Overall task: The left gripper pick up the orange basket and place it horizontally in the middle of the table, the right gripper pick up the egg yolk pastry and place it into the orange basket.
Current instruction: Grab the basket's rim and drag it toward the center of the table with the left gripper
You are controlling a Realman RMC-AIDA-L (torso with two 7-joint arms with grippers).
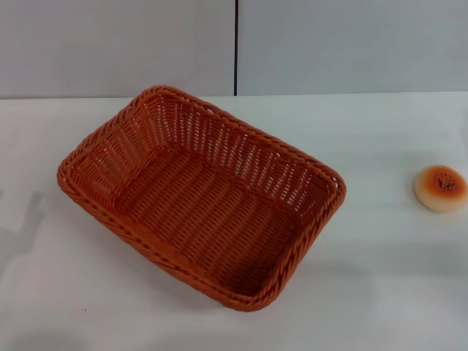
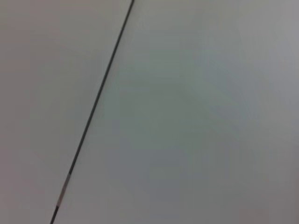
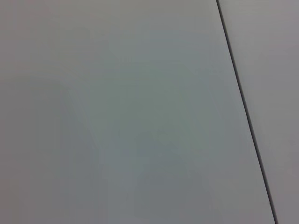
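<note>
Right, from head cam I see neither arm, so pose and fingers of both left & right grippers: can't tell, they're out of view. Both wrist cams show only a plain grey surface w/ a dark seam. Basket [image 1: 201,197] sits empty on the counter [image 1: 380,292], skewed diagonally, left of centre. Pastry [image 1: 440,188] lies on the counter well apart, near the right edge.
</note>
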